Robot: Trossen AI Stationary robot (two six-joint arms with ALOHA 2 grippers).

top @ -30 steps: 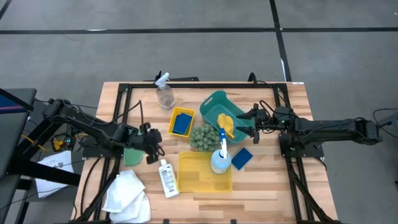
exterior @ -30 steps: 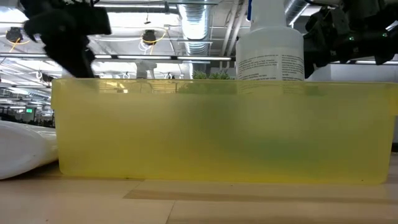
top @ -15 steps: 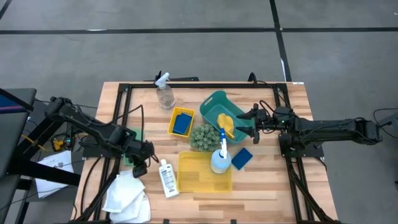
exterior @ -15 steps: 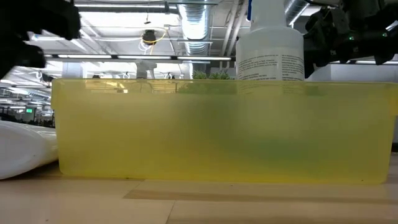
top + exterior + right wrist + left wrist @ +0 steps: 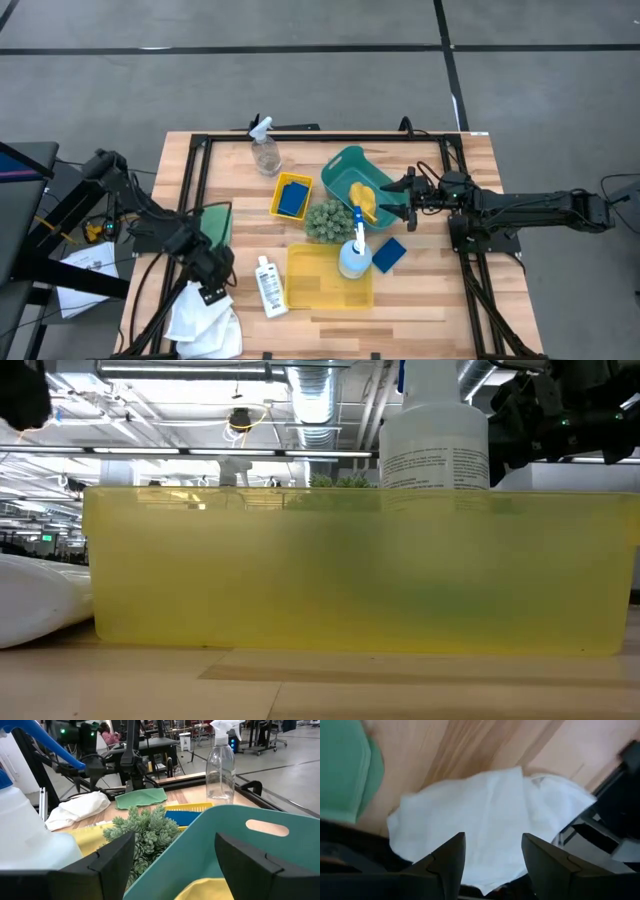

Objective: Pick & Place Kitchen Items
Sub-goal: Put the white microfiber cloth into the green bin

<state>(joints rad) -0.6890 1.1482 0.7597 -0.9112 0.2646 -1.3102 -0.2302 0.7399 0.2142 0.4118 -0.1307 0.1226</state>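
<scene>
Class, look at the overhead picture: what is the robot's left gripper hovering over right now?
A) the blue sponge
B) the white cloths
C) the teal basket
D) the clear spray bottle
B: in the high view the left gripper hangs over the white cloths at the table's near left corner, and its wrist view shows the open fingers above the same cloths.

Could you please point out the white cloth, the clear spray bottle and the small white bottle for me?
white cloth (image 5: 205,312): high view, middle of the crumpled fabric.
clear spray bottle (image 5: 266,155): high view, on its see-through body.
small white bottle (image 5: 269,287): high view, on the labelled body, lying flat.
</scene>
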